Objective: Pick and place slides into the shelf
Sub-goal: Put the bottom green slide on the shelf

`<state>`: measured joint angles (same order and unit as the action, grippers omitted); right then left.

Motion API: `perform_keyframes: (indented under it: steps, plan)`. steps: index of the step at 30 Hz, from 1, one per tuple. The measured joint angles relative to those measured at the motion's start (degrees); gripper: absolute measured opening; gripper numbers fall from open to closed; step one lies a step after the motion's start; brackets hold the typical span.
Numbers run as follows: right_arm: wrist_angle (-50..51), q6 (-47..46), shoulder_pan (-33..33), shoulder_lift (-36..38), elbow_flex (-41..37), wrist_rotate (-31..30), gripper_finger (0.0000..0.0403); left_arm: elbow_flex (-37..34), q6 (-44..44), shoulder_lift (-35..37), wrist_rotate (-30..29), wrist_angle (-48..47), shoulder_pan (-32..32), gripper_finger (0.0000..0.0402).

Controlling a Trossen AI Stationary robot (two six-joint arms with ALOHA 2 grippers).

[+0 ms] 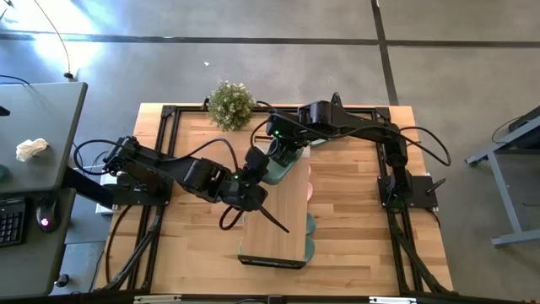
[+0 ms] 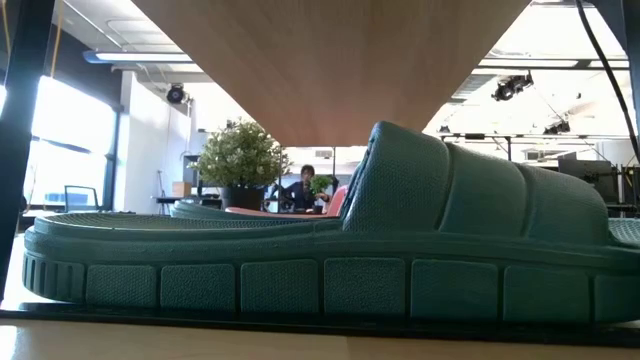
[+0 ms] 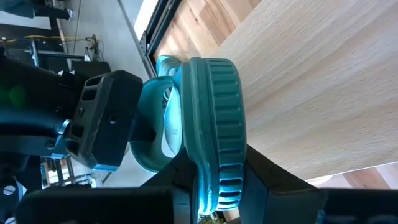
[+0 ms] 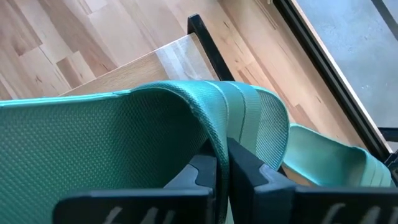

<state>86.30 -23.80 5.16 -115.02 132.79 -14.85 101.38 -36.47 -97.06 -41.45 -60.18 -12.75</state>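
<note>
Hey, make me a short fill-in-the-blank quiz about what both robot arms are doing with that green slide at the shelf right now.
1. Both hands grip one slide coloured ____.
2. The right hand pinches the slide's ____.
3. The left hand clamps the slide's ____.
4. Beyond the wooden shelf, at the table's far edge, stands a potted ____.

Missing words: green; strap; sole; plant

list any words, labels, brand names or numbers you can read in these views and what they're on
No readable text in any view.
Green slide held by the right gripper: only dotted texture, no brand visible.
Slide in the left gripper: ribbed sole edge, no lettering.
Shelf top: bare wood grain, no label.
Keyboard on the side desk: keys too small to read.
</note>
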Motion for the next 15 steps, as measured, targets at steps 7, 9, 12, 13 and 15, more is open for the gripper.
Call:
perform_keyframes:
  steps: [7,9,12,13,15]
  plan:
    - [0.0,3.5,0.0,0.0,0.0,1.6,0.0032,0.0,0.9,0.0,0.0,-1.0,0.0,0.0054]
    - [0.0,5.2,0.0,0.0,0.0,2.0,0.0049,0.0,1.0,0.0,0.0,-1.4,0.0,0.0054]
    - [0.0,6.3,0.0,0.0,0.0,2.6,0.0078,0.0,1.0,0.1,0.1,-1.6,0.0,0.0054]
    - [0.0,6.3,0.0,0.1,0.0,2.7,0.0088,0.0,1.0,0.1,0.1,-1.6,0.0,0.0054]
    - [0.1,6.3,0.0,0.3,0.0,2.6,0.0107,0.0,1.0,0.1,0.1,-1.7,0.0,0.0054]
